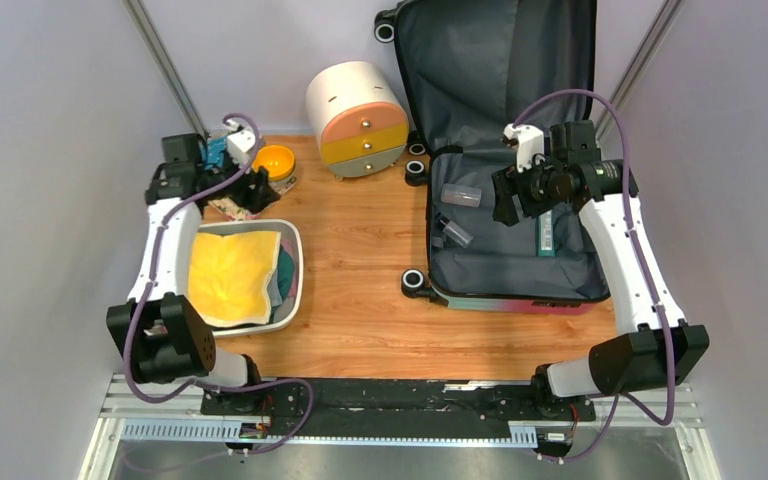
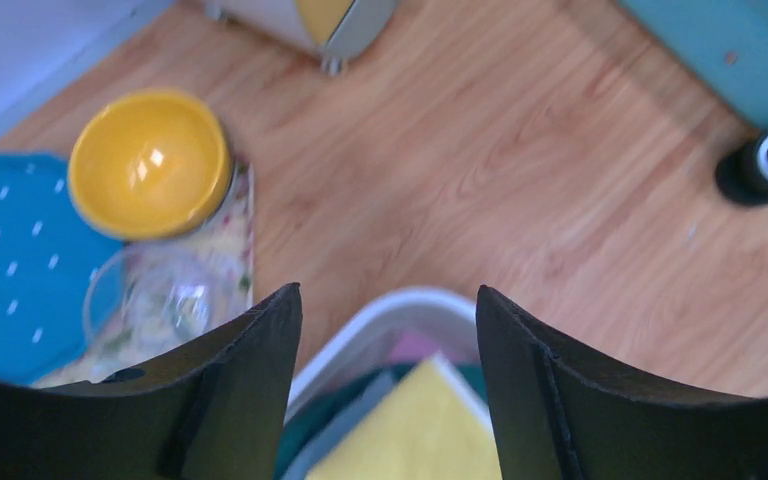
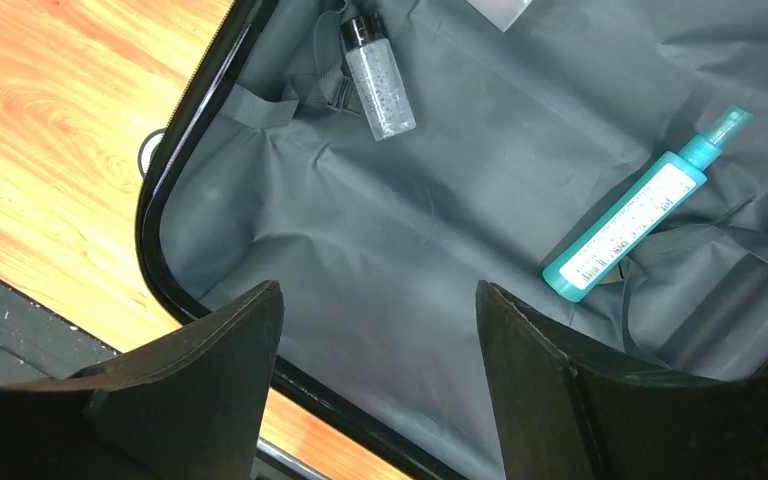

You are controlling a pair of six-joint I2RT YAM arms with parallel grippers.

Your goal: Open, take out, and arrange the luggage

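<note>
The luggage (image 1: 505, 262) lies open at the right, its lid leaning on the back wall and its dark grey lining (image 3: 380, 230) showing. Inside lie a teal spray bottle (image 1: 546, 236), a small clear bottle with a black cap (image 1: 454, 232) and a clear flat case (image 1: 461, 195). The right wrist view shows the teal bottle (image 3: 640, 210) and the clear bottle (image 3: 378, 78). My right gripper (image 3: 378, 285) hovers open and empty above the lining, also seen from above (image 1: 505, 200). My left gripper (image 2: 388, 290) is open and empty above the far rim of the white basin (image 2: 400, 310).
The white basin (image 1: 295, 262) at the left holds a yellow cloth (image 1: 230, 275) over other folded cloth. Behind it stand a yellow bowl (image 2: 148, 163), a clear glass (image 2: 160, 300) and a blue dotted item (image 2: 10, 260). A round cream drawer cabinet (image 1: 360, 120) stands at the back centre.
</note>
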